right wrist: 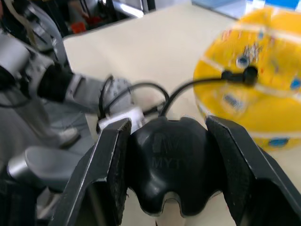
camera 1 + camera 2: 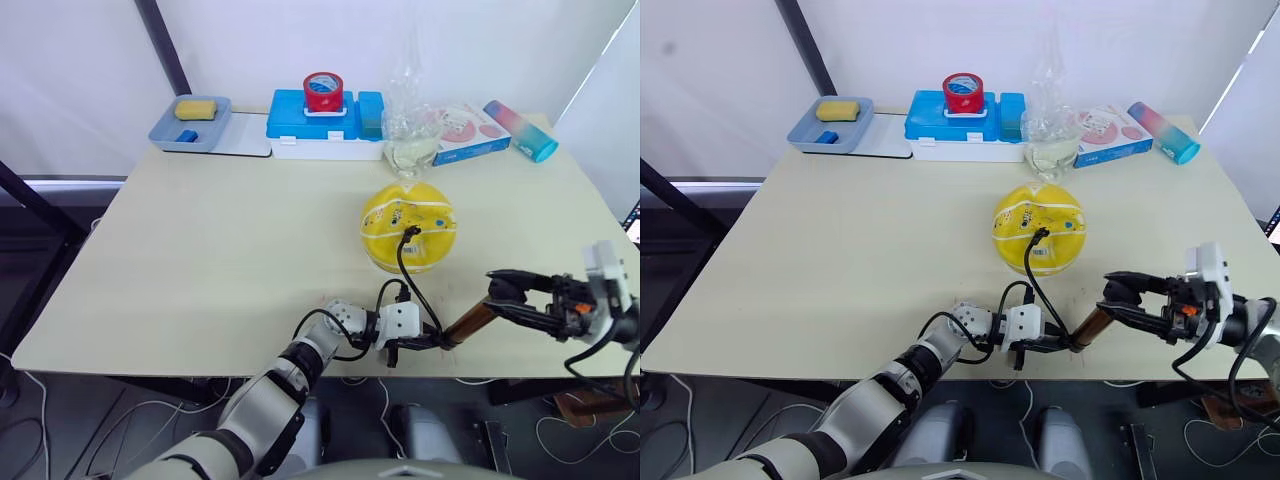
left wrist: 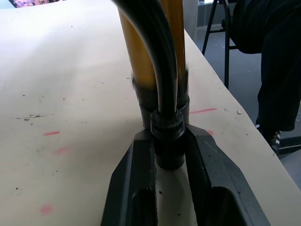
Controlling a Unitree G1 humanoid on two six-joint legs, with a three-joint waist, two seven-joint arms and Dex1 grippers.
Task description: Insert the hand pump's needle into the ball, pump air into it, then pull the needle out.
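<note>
Head view: one grey tray (image 2: 165,133) holds one yellow sponge (image 2: 196,108); one ball (image 2: 409,228) sits mid-table, needle (image 2: 412,232) inserted. Left wrist: left gripper (image 3: 170,155) clamps hand pump (image 3: 141,52) base. Right wrist: right gripper (image 1: 171,160) grips pump handle (image 1: 168,160).

needle (image 1: 248,73) tip hidden, sunk in the ball (image 1: 263,80), only its black fitting shows; ball blurred and cut by frame edge beyond the right gripper (image 1: 171,174) fingers. Hand pump (image 3: 150,52) tube cut off at frame top past the left gripper (image 3: 170,160) fingers, hose covering part of it. Print on ball too small to read.
</note>
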